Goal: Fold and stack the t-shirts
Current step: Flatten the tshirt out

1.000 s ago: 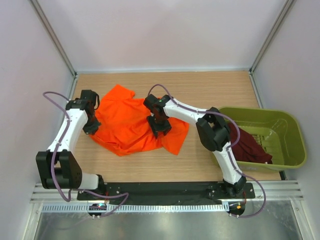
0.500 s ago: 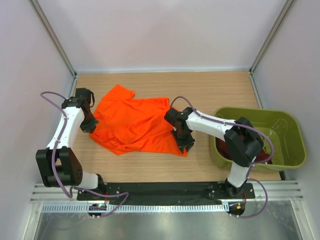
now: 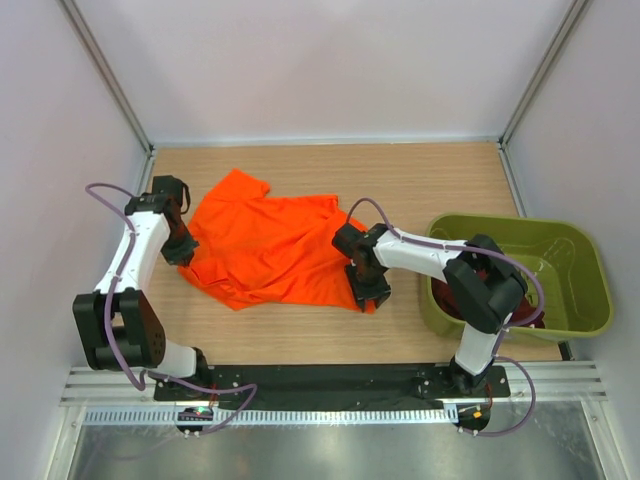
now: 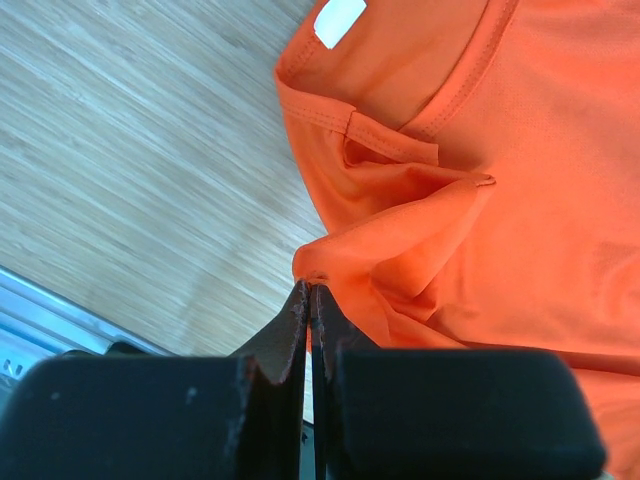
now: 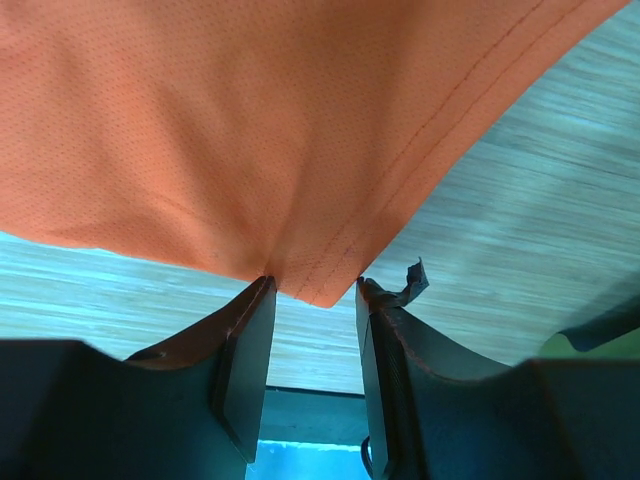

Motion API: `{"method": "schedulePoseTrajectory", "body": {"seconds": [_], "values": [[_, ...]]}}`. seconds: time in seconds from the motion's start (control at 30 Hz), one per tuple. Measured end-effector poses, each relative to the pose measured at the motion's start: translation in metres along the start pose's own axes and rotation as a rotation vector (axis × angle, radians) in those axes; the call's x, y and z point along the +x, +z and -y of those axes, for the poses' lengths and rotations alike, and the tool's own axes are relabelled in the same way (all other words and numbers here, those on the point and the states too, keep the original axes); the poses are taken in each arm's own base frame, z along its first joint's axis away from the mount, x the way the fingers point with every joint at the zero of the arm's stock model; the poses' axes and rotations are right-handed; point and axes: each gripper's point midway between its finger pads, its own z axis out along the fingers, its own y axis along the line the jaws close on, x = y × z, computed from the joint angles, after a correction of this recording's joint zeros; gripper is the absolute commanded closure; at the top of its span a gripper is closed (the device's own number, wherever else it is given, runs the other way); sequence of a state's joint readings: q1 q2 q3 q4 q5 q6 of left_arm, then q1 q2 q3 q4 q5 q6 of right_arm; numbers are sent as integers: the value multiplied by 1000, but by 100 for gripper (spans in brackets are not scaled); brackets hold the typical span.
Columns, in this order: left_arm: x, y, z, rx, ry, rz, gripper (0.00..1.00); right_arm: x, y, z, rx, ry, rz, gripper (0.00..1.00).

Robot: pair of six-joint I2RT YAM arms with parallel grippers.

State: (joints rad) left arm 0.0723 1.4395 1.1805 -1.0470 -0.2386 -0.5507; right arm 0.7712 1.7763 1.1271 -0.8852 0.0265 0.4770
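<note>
The bright orange t-shirt (image 3: 270, 250) lies spread on the wooden table. My left gripper (image 3: 180, 252) is shut on a pinch of its left edge, seen close in the left wrist view (image 4: 310, 290), near the collar and white label (image 4: 338, 20). My right gripper (image 3: 370, 293) is at the shirt's front right corner. In the right wrist view (image 5: 313, 290) its jaws stand apart, with the hemmed corner of the orange cloth (image 5: 250, 130) lying between them. The dark maroon t-shirt (image 3: 527, 318) lies in the tub, mostly hidden by my right arm.
The olive-green plastic tub (image 3: 590, 270) stands at the right edge of the table. Pale walls enclose the table on the left, back and right. A black rail (image 3: 320, 380) runs along the near edge.
My right gripper has moved from the middle of the orange shirt to its front right corner, pulling that side flat. My left gripper has stayed in place with its pinch.
</note>
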Motion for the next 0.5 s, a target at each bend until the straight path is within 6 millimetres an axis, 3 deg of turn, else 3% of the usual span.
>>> {"method": "schedulePoseTrajectory", "body": {"seconds": [0.33,0.4,0.5], "values": [[-1,0,0,2,8,2,100,9,9,1,-5,17,-19,59],[-1,0,0,1,8,1,100,9,10,0,-13,21,-17,64],[-1,0,0,2,9,1,100,9,10,-2,-29,26,-9,79]]}}
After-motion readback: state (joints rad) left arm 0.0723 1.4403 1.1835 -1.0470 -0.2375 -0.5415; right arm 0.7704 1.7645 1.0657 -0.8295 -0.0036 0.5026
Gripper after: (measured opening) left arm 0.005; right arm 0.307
